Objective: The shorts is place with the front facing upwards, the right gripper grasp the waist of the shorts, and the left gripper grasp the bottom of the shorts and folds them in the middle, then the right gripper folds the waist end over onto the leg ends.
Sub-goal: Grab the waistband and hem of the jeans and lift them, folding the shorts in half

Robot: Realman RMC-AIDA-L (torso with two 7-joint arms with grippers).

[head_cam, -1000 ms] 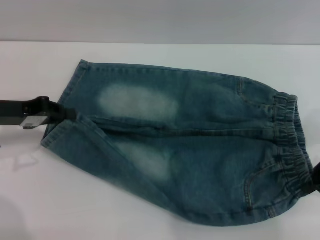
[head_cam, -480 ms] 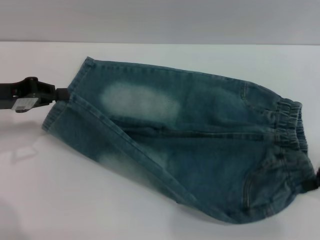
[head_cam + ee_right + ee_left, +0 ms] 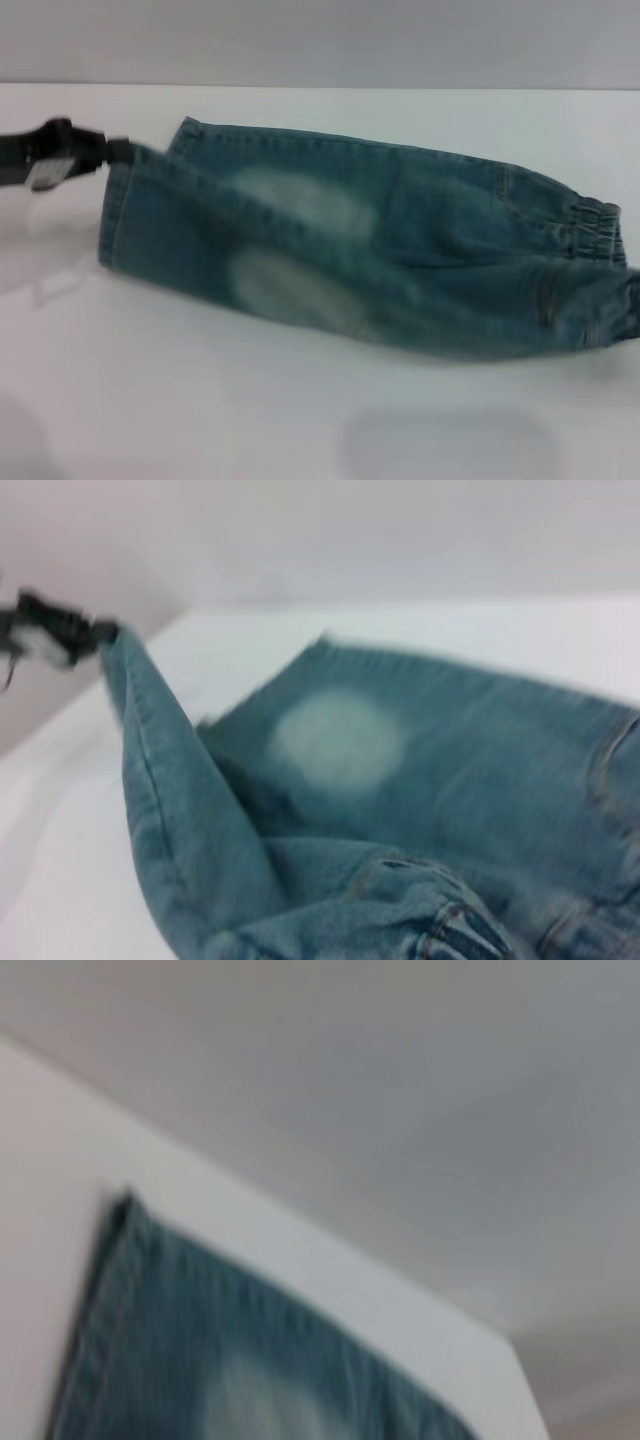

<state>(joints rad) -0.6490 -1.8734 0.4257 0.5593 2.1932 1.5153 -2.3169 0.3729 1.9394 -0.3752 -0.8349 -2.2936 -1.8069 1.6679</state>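
The table [image 3: 300, 420] is white, and the denim shorts [image 3: 400, 260] lie across it — my landmark here. Their near leg is lifted but not yet laid over the far one. The waist [image 3: 600, 225] bunches at the shorts' right end; the leg hems [image 3: 115, 215] are at the left end. My left gripper [image 3: 122, 150] is pinched on the top corner of the lifted hem, raised above the table. My right gripper is beyond the waist end — out of sight.
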